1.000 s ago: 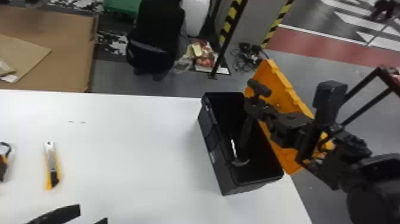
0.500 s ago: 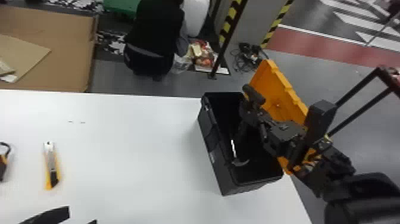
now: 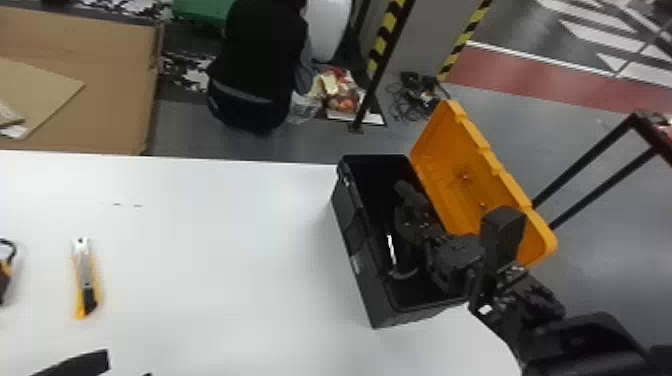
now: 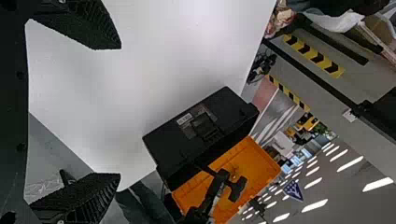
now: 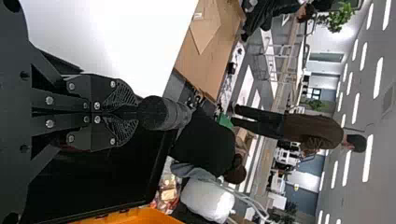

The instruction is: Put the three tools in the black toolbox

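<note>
Holding the hammer (image 3: pixel 409 194) in your right gripper (image 3: pixel 415 222): jaws closed on it, head just past the tips. Black toolbox (image 3: pixel 354 240) is below those jaws, orange lid (image 3: pixel 457 175) up beside them. Your left gripper (image 3: pixel 128 363) has its jaws wide apart, nothing between. Utility knife (image 3: pixel 86 277) lies on the worktop (image 3: pixel 225 260) ahead of the left jaws; a dark-and-yellow tool (image 3: pixel 5 274) sits ahead and left of them.

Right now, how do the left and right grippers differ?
The left gripper is open, the right gripper shut on the hammer. The left gripper is empty over the white table; the right gripper is at the black toolbox's open top. Both are black and two-fingered.
</note>
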`<move>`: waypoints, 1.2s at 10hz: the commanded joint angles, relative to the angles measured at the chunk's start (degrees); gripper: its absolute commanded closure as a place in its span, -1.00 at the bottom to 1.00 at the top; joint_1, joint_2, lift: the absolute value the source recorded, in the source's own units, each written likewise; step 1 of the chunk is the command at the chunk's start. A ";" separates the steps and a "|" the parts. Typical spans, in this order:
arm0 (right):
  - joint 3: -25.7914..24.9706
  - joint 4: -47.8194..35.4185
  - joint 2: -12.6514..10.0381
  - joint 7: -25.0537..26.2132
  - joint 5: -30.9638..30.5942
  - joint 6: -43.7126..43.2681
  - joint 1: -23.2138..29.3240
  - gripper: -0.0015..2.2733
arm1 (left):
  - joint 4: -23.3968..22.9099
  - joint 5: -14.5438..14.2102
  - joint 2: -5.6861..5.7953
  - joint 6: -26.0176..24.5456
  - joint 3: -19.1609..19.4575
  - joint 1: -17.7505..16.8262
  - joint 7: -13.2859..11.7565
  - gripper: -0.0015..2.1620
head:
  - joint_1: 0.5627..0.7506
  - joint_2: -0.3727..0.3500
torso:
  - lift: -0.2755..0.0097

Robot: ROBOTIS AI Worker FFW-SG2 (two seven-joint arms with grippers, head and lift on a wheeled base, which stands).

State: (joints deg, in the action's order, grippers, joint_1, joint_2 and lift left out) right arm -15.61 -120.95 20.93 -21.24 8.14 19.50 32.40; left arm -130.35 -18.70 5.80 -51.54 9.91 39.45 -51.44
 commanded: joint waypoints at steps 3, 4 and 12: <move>-0.92 2.73 -1.41 2.35 1.79 -0.55 -0.05 -0.11 | -1.22 -0.81 -0.09 0.07 2.57 1.85 -1.39 -0.98 | 0.41 -0.94 | 0.54; -2.23 1.50 -2.29 2.87 3.90 0.33 0.65 -0.80 | -1.75 -0.81 -0.27 0.25 2.92 2.56 -1.39 -0.98 | 0.41 -0.94 | 0.54; -13.66 -16.43 -16.09 -5.12 33.78 17.03 8.82 -0.93 | -1.66 -0.72 -1.50 6.40 4.24 4.31 -0.16 -0.97 | 0.41 -0.87 | 0.54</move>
State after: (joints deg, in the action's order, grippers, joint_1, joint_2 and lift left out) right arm -28.84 -137.31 6.35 -26.05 40.39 36.99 40.87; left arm -132.16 -19.39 4.34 -46.03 14.15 43.65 -51.64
